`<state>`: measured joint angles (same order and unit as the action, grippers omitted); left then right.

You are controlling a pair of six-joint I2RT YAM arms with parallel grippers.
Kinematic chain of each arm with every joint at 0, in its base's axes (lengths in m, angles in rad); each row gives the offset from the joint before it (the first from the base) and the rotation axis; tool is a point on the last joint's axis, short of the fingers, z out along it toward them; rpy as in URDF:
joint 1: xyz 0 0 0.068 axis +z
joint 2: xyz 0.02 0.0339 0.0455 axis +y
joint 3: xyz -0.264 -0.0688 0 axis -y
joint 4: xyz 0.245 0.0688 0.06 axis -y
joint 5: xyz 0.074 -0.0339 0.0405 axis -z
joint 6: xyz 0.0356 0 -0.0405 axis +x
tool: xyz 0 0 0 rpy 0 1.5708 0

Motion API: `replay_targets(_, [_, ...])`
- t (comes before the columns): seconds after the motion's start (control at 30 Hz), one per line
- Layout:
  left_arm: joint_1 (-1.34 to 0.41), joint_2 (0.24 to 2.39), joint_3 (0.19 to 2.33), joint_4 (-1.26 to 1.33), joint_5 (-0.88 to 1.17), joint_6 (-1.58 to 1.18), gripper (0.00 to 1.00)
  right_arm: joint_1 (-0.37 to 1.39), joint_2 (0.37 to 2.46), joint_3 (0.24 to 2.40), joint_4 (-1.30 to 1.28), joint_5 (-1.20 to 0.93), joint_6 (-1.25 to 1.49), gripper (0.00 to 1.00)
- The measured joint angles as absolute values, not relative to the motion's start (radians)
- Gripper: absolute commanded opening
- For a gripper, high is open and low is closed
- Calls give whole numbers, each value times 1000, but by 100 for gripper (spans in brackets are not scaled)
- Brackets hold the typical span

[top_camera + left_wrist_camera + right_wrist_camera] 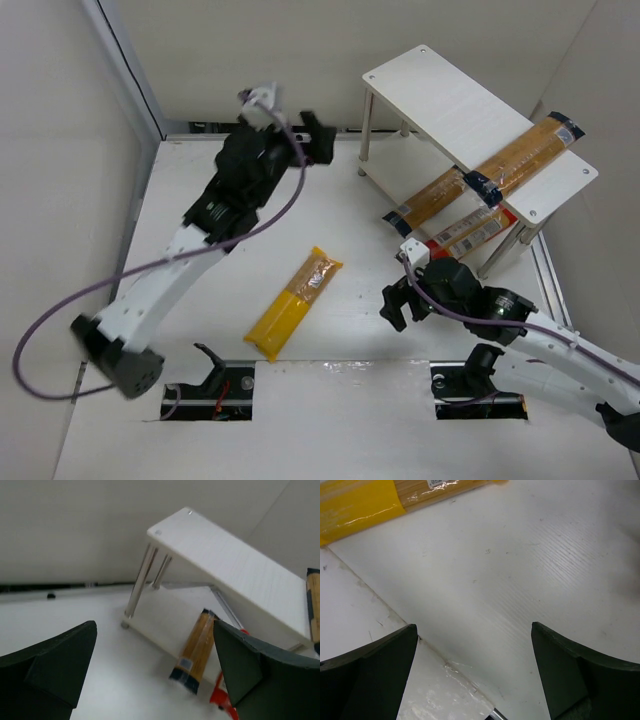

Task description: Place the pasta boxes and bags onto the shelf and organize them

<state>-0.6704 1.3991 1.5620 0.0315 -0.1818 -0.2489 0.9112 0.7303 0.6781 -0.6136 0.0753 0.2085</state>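
Yellow plastic spaghetti bag (295,305) looks light, slick, stiff lengthwise but brittle, so grab mid-length across the width; left gripper (154,630) and right gripper (474,630) both spread wide, holding nothing.

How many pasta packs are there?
4: a yellow bag on the table, an orange pack on the shelf's top board, another orange pack and a red-and-white pack on the lower board. More may hide there.

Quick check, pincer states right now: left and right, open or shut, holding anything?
Left pincer: open, nothing between its fingers.
Right pincer: open, nothing between its fingers.
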Motion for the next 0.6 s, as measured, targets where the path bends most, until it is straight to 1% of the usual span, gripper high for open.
replay_targets(0.07, [-665, 1231, 1360, -27, -215, -328, 100, 911, 738, 678, -614, 62, 204, 100])
replay_targets(0.17, [-651, 1099, 1138, -104, -213, -417, 100, 911, 724, 678, -613, 46, 195, 100])
replay_targets(0.23, [-653, 1092, 1023, -165, -194, -470, 100, 911, 705, 678, -613, 32, 188, 100])
replay_targets(0.37, [-671, 1186, 861, -303, -181, -550, 100, 911, 665, 678, -611, 7, 183, 100])
replay_targets(0.47, [-712, 1207, 803, -363, -166, -602, 100, 911, 654, 678, -609, -1, 180, 100])
replay_targets(0.6, [-733, 1215, 743, -348, -136, -675, 100, 911, 656, 678, -605, -11, 180, 100])
